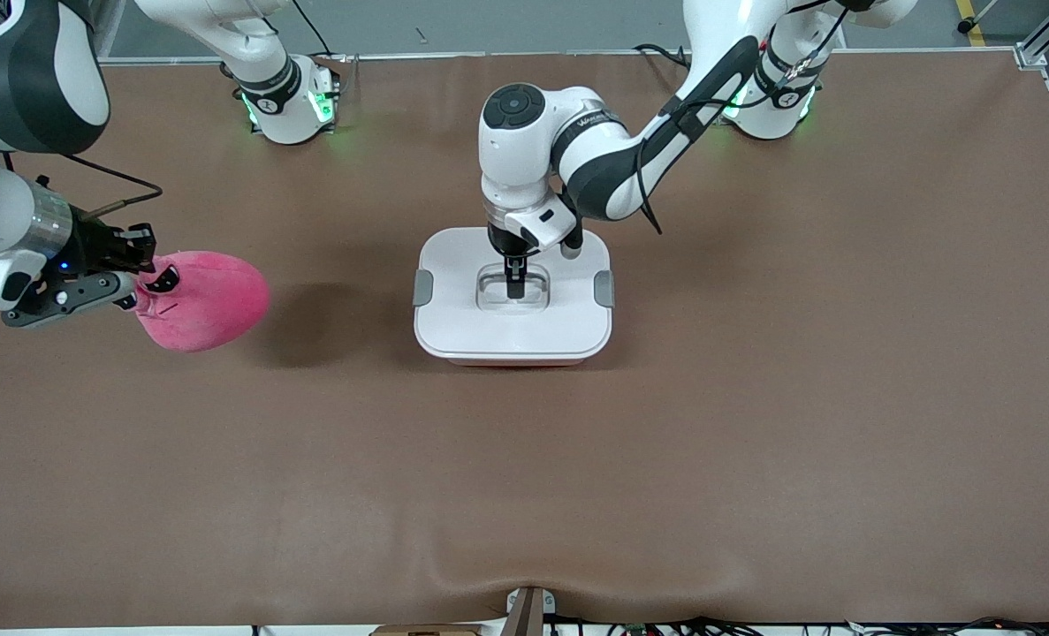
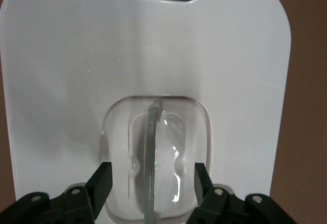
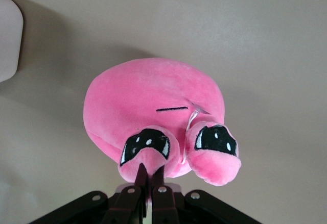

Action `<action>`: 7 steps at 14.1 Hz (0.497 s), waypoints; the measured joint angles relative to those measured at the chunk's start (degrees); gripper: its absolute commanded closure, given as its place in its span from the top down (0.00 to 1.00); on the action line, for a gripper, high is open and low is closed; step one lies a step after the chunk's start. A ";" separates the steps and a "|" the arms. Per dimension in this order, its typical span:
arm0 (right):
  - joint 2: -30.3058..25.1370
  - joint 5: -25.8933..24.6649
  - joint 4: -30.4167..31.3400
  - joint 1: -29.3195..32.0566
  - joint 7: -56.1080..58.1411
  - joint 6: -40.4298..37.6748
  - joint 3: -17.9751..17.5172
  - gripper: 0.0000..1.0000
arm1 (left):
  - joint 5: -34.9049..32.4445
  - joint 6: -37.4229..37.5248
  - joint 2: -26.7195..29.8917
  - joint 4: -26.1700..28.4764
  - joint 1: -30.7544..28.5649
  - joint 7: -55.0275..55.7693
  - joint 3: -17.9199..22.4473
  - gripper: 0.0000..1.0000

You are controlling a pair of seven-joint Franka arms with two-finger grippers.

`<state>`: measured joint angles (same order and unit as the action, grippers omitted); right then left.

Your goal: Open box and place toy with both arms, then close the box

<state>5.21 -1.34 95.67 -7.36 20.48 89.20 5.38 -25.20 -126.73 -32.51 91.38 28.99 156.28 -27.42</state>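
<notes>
Right gripper (image 1: 140, 281) at the right arm's end of the table, clamped on the toy (image 1: 201, 300). The right wrist view shows both fingers pinched tight on a fold of plush by one eye patch (image 3: 144, 147). A shadow on the table (image 1: 524, 495) beside the toy suggests it is lifted clear, though this is a judgement. So the toy is in hand but not yet in the box.

Box (image 1: 513, 296) sits mid-table, lid (image 1: 453, 309) on and flat, grey clips (image 1: 422, 288) at both short ends. Whether the clips are released cannot be told.

Left gripper (image 1: 515, 284) is down in the lid's clear recessed handle (image 2: 153, 152). The left wrist view shows its fingers (image 2: 100, 180) spread, one on each side of the handle bar, not yet squeezing it.

Progress: early. Toy picked up; the box is unopened. Left to do: grasp handle, lift lid, drop toy in, replace lid.

Room: bare brown table between toy and box, and wide bare table nearer the front camera and toward the left arm's end. Plenty of space to set the lid aside. The toy's path to the box passes close to the left arm's wrist, a likely pinch point.
</notes>
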 measured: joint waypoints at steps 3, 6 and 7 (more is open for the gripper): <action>0.00 0.00 -0.06 -0.27 3.76 -1.75 -0.01 0.00 | -0.03 0.00 -0.22 -0.45 0.01 0.00 0.03 0.38; -0.02 0.00 -0.25 -0.28 5.98 -2.70 -0.01 0.00 | -0.03 0.00 -0.22 -0.66 0.13 0.00 0.03 0.25; -0.06 0.00 -0.36 -0.29 6.75 -2.79 -0.01 0.00 | -0.03 0.00 -0.22 -0.75 0.15 0.12 0.03 0.22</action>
<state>5.16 -1.34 95.31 -7.65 27.23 86.41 5.37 -25.24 -126.73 -32.73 90.63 29.14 156.39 -27.39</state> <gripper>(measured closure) 0.943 0.665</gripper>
